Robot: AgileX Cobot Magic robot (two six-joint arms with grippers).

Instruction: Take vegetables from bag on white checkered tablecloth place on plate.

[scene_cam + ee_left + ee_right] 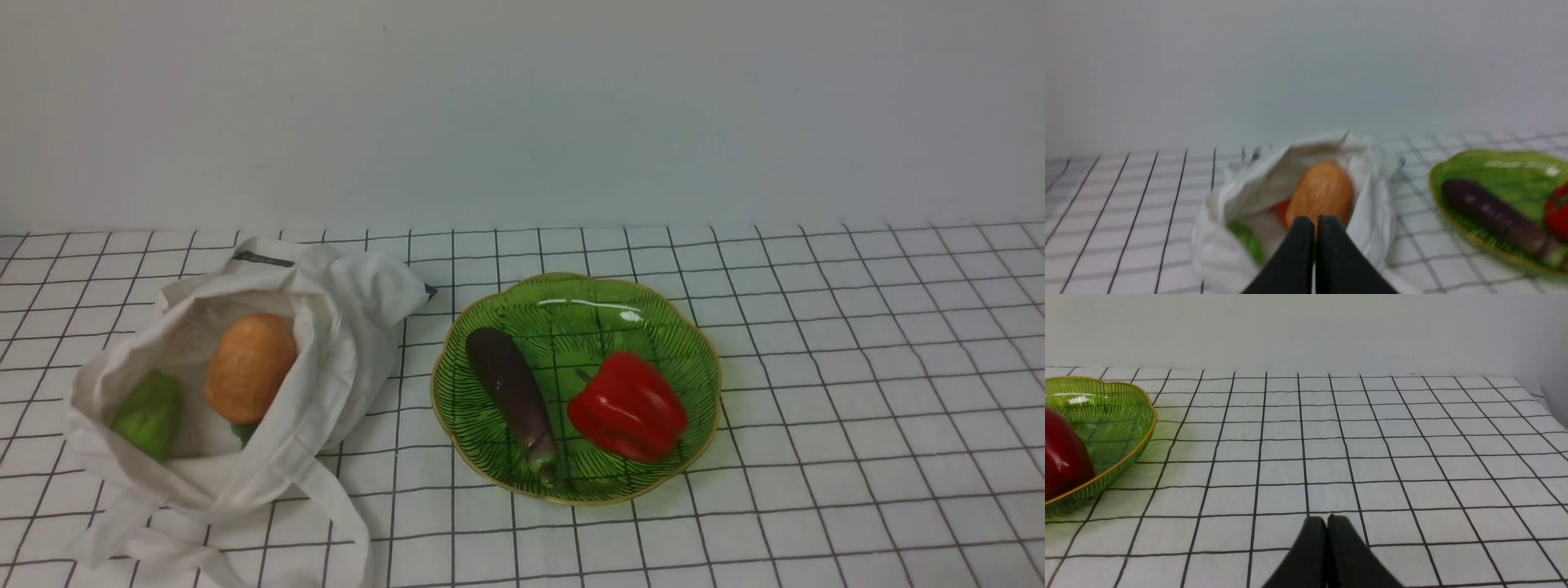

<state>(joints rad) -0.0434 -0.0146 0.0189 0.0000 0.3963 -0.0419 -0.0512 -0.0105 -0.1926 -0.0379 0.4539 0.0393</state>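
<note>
- Orange-brown lumpy oval (250,367): lies inside the bag's open mouth, left-centre of the front view, uppermost of the contents and fully exposed. Judged the easiest next pick.
- Bumpy green vegetable (148,414): lower left within the same opening, pressed against the bag's near fold. A further sliver of green shows just under the orange one; what it belongs to cannot be told.
- Bag (326,327): off-white cloth, slumped on the tabletop at the left of the frame, mouth gaping, straps trailing toward the lower edge. Soft walls will likely drag if pinched along with a vegetable.
- Plate (457,425): green glass, gold scalloped rim, centre of the front view, near the bag but apart from it. Already holds the eggplant (513,392) on its left half and a red pepper (627,406) on its right half; bare glass remains along the far side.
- White checkered tablecloth (857,367): covers the tabletop throughout.
- Left hand (1315,222): fingers together, nothing between them, pointed at the orange oval in the left wrist view, which is blurred.
- Right hand (1327,521): fingers together, empty, over bare cloth, with the plate at the left edge of its wrist view.
- Handling note, as judgement: spread the left fingers before entering the mouth, close across the oval's narrower width, lift clear of the cloth, and set it on the plate's free far portion to avoid knocking the eggplant.
</note>
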